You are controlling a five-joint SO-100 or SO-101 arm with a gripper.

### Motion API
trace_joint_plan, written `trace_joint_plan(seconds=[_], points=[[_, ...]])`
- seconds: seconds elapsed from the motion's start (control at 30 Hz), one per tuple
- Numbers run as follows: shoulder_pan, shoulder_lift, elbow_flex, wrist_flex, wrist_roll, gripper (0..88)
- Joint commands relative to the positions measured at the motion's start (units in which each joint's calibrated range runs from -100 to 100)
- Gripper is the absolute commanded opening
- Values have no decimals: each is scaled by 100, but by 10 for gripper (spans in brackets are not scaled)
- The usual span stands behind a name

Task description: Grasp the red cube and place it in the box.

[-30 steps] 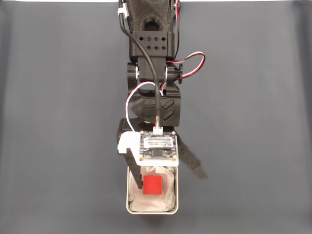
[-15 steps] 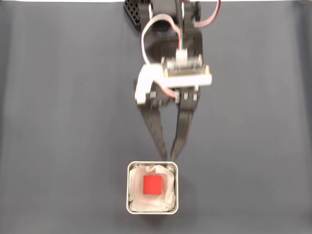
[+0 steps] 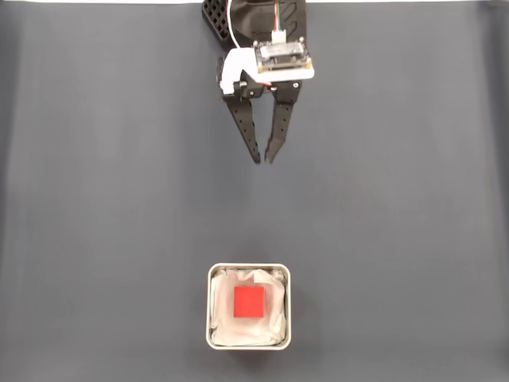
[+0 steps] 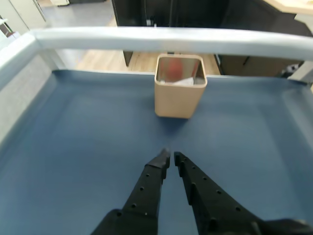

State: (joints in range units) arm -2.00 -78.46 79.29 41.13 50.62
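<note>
Red cube (image 3: 249,302) sits inside box (image 3: 249,341), on white lining, near centre. Cube faces square with box walls; no long axis.

Box stands upright near bottom edge of dark worktop (image 3: 95,199) in fixed view, about midway across; sides parallel to worktop edges. In wrist view box (image 4: 179,100) stands by far rail, reddish patch inside.

Gripper (image 3: 264,159) near top edge, well apart from box, tips toward it. Fingers nearly closed, narrow gap at tips, empty; same in wrist view (image 4: 171,159).

The fixed view's top edge cuts off the arm (image 3: 253,16) above its end effector (image 3: 263,160).
</note>
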Motion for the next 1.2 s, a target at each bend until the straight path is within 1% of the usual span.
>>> trace_joint_plan(seconds=[0.0,0.27,0.43,0.67,1.17], points=[[-34,-837,757,756,-59,0],[16,-1824,1760,2535,-293,0],[94,-2128,2043,3199,-322,0],[16,-2145,2043,3428,-425,0],[44,-2145,2052,3428,-371,0]])
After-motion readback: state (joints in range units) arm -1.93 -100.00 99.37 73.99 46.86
